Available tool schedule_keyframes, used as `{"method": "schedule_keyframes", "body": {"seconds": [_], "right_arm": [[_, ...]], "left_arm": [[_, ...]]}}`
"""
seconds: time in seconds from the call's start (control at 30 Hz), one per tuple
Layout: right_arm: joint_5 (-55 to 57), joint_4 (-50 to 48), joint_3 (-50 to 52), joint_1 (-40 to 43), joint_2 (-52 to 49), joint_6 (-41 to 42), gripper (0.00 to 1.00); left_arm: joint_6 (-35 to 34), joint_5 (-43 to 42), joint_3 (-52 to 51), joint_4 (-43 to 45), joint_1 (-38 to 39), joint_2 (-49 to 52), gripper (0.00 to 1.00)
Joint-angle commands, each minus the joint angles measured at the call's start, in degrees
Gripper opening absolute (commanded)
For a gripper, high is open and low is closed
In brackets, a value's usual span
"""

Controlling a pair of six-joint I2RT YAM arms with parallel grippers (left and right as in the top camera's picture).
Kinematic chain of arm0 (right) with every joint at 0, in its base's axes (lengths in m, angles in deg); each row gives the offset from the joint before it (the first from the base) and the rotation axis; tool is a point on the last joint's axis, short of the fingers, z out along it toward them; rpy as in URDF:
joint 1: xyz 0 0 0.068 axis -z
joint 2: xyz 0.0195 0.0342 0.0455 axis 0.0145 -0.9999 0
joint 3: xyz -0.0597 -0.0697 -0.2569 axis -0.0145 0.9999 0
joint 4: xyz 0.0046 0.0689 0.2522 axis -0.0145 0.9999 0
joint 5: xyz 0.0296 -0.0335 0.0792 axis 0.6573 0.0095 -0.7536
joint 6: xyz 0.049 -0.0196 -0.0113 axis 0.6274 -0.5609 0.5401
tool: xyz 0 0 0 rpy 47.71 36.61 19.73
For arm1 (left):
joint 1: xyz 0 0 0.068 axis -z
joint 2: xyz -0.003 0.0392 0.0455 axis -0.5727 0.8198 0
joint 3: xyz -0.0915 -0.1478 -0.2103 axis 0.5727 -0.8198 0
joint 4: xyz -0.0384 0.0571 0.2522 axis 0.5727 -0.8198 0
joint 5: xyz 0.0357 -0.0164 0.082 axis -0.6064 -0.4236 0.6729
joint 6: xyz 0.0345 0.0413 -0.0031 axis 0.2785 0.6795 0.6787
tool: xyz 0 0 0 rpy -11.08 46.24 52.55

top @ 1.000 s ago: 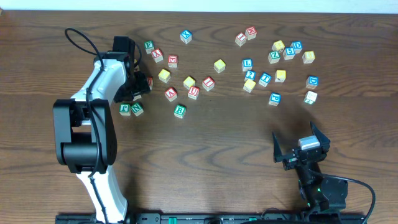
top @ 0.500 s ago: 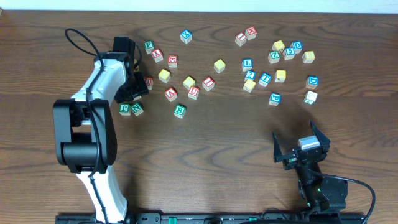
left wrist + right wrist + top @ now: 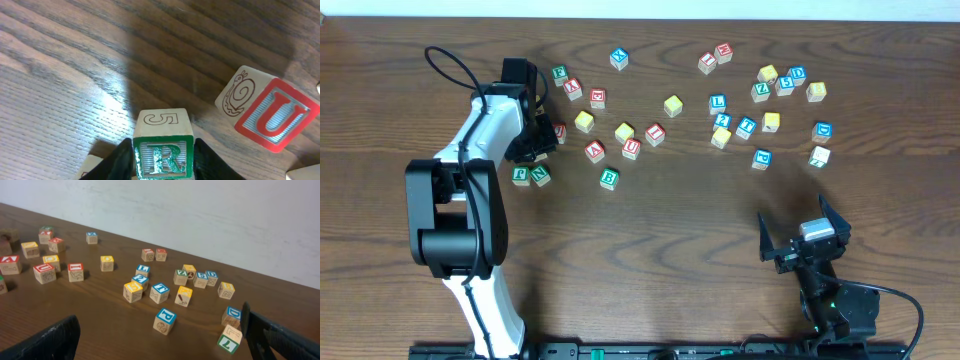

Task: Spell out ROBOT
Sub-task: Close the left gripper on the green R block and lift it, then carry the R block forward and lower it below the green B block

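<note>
In the left wrist view, a green-framed R cube (image 3: 162,157) sits on the table between my left gripper's (image 3: 163,161) black fingers. Both fingers press against its sides. From overhead the left gripper (image 3: 541,141) is at the left end of the scattered cubes and covers the R cube. A green-framed B cube (image 3: 609,178) lies to its right, nearer the front. A blue-framed T cube (image 3: 747,126) sits right of centre. Yellow-faced cubes (image 3: 584,121) (image 3: 624,132) lie between them. My right gripper (image 3: 803,238) (image 3: 160,340) hovers wide open at the front right, holding nothing.
A red U cube (image 3: 272,117) with a snail drawing stands just right of the R cube. Green cubes (image 3: 531,175) lie in front of the left gripper. Red, blue and yellow cubes spread across the back. A blue P cube (image 3: 165,321) and a green 7 cube (image 3: 229,340) lie ahead of the right gripper.
The left gripper's jaws have closed in from a wider spread onto the R cube. The right arm has not moved.
</note>
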Motion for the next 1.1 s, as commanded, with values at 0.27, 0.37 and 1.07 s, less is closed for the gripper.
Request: {"method": "schedule_keyframes", "body": {"seconds": [0.27,0.37,1.07], "right_arm": [[0.0,0.24,0.07,0.37,0.09,0.85,0.99],[0.0,0.24,0.07,0.37,0.09,0.85,0.99],[0.0,0.24,0.07,0.37,0.09,0.85,0.99]], "left_arm": [[0.26,0.11,0.61,-0.35,-0.17,-0.13,0.27],[0.33,0.11,0.63,-0.39,-0.17,-0.13,0.28],[5.7,-7.23,0.63,-16.94,-0.11,-36.06,0.13]]}}
